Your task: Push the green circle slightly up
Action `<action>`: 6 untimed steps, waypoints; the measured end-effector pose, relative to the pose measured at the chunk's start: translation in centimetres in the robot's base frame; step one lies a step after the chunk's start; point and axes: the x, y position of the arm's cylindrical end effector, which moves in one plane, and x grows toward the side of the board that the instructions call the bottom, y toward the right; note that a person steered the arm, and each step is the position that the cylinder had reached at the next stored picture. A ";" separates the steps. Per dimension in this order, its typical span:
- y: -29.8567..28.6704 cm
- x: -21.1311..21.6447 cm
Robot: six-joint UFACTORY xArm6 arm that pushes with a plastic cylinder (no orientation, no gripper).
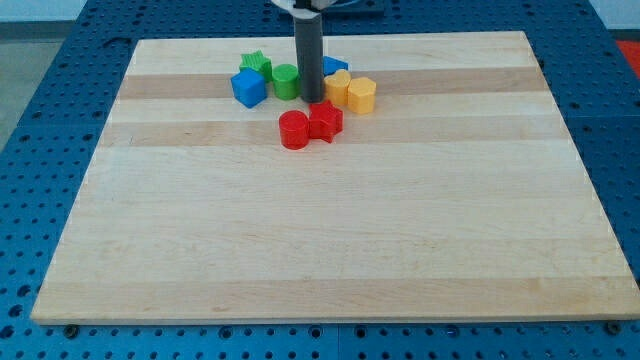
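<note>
my tip [311, 99]: lower end of the straight dark rod, down on the board in the upper middle of the frame, inside the block cluster. no jaws or fingers on this rig, so nothing to spread, press or pinch; it only shoves.
tip vs target: sits just beside the green circle [286, 80], on its right side and a touch lower in frame; looks like touching or nearly, can't tell for sure.
green circle: upper middle of frame, left of the rod, wedged between blue block and rod.
why tip is there: my guess, it's working toward the circle's lower edge so a push goes up-frame; from the side as it stands it would shove left, not up.
green star [256, 65]: just above-left of the circle, close; it sits left of the push path.
blue cube [247, 88]: touching or just beside the circle's left.
blue block behind rod [335, 65]: partly hidden, shape unclear.
yellow blocks: one [339, 86] right of the rod, shape unclear, another [361, 94] further right, looks hexagonal.
red circle [293, 130] and red star [325, 120]: touching pair just below the tip, crowding the approach from below.
wooden board [320, 250]: lower part bare.
progress: judged not yet done.
</note>
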 end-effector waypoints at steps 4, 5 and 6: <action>-1.8 2.5; -2.1 1.8; -2.1 -0.4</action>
